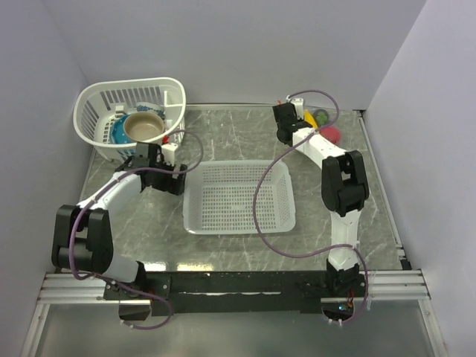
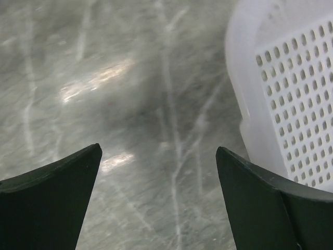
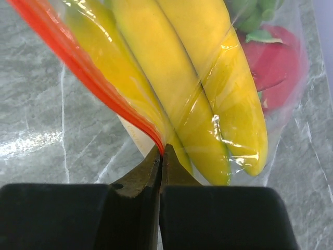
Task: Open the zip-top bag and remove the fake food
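The zip-top bag (image 1: 321, 125) lies at the back right of the table, clear plastic with an orange-red zip strip (image 3: 78, 62). Inside it are a yellow banana bunch (image 3: 197, 88), a pink-red dragon fruit (image 3: 276, 67) and a green cluster (image 3: 255, 15). My right gripper (image 3: 163, 153) is shut on one end of the zip strip, at the bag's left side (image 1: 286, 123). My left gripper (image 2: 158, 156) hangs open over bare table with nothing between its fingers (image 2: 62, 198). In the top view the left gripper (image 1: 172, 181) sits just left of the flat white basket.
A flat white mesh basket (image 1: 238, 165) stands mid-table, its wall (image 2: 291, 104) close to the left gripper's right finger. A round white mesh basket (image 1: 97, 104) at the back left holds a tan bowl (image 1: 143, 126) and a blue item (image 1: 119, 132). Walls enclose three sides.
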### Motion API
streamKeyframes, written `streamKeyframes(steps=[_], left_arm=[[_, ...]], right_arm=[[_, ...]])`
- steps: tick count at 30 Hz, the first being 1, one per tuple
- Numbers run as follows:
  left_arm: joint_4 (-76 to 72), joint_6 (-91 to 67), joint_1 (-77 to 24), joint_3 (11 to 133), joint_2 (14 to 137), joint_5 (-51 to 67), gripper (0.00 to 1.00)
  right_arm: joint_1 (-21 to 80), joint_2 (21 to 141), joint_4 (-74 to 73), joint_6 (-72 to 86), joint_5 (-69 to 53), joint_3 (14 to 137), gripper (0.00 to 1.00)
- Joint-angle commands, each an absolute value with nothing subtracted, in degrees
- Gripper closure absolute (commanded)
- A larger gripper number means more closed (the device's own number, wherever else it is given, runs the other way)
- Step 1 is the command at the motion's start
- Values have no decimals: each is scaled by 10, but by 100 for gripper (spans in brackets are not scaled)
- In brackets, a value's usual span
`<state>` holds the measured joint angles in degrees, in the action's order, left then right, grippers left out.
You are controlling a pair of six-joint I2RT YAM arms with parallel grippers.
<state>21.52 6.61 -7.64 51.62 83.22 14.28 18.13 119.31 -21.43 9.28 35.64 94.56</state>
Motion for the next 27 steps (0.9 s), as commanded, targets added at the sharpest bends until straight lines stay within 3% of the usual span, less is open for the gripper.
streamKeyframes(steps=[1,19,24,27], left_arm=[[186,63,-119,515,819,130,1],[146,8,-278,538,834,202,1],[194,6,-194,618,745,278,1],[229,-19,-62,693,691,355,1]], right_arm=[[179,1130,-205,91,359,982,100],[194,1026,-264,77,281,1138,100],[231,1005,-274,61,260,1182,100],[276,994,-270,46,252,1209,100]])
